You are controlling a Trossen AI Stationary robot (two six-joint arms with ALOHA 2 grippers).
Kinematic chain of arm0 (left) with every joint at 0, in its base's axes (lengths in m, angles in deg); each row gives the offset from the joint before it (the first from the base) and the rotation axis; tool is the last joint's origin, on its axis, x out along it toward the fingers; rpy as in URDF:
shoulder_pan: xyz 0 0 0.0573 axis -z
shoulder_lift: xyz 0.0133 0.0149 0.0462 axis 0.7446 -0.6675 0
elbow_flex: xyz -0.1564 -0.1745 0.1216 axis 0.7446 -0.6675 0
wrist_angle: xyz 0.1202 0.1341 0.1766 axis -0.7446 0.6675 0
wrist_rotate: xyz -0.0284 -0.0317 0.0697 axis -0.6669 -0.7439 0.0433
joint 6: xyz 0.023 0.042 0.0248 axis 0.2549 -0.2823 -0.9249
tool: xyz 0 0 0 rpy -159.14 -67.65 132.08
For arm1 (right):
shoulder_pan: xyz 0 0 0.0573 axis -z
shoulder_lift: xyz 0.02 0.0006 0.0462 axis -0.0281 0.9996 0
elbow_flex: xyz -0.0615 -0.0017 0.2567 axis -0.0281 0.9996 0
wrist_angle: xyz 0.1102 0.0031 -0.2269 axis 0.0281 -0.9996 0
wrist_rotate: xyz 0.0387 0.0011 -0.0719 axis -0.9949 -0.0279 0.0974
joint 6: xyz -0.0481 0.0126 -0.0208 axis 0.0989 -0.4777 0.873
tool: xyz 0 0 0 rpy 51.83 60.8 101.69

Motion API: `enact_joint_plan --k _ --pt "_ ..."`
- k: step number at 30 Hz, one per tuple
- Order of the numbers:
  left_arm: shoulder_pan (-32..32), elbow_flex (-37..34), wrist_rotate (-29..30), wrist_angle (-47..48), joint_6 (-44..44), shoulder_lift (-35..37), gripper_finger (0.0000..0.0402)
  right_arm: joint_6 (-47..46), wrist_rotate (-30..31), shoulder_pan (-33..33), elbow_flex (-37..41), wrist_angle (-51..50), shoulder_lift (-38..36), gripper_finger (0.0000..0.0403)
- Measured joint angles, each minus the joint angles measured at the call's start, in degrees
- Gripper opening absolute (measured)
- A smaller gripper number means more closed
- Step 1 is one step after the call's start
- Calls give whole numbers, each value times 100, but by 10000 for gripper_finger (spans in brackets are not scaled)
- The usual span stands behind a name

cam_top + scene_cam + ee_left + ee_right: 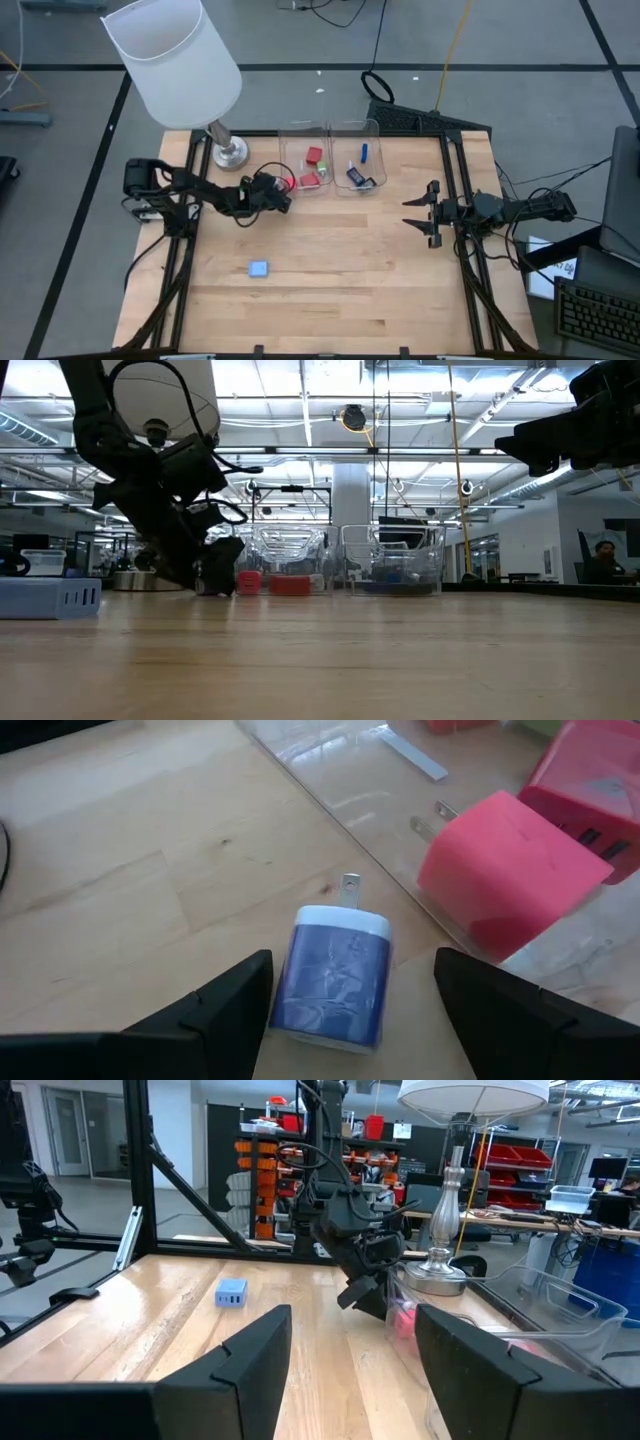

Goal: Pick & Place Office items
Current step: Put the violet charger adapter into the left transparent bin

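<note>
The wooden table [330,290] carries a white-shaded lamp [175,55] at its far left corner and two clear bins side by side at the far edge. The left bin [305,150] holds red pieces; the right bin [357,150] holds dark blue and black ones.

The left gripper [283,193] sits low just outside the near corner of the left bin. Its jaws stand spread and hold nothing. In the left wrist view, a blue plug adapter [335,975] lies on the wood between the two fingers [225,1005], prongs pointing away, touching neither. A red plug adapter [515,870] lies just beyond it against the bin wall.

The right gripper [420,214] waits at the right side, raised, jaws spread and empty.

A light blue piece [258,268] lies alone on the near left of the table, well apart from both grippers.
</note>
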Motion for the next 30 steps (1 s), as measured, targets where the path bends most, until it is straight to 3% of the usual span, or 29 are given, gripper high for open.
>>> enact_joint_plan --k 5,15,22,30 --pt "2 -4 -78 -11 -7 0 264 2 0 -1 0 0 0 204" --pt "-9 -11 -625 59 -56 3 135 1 0 0 0 0 0 207" --pt "-2 -14 -732 336 -94 293 133 2 0 1 0 0 0 206" --pt "9 -46 -544 1552 -190 1656 134 2 0 1 0 2 0 205"
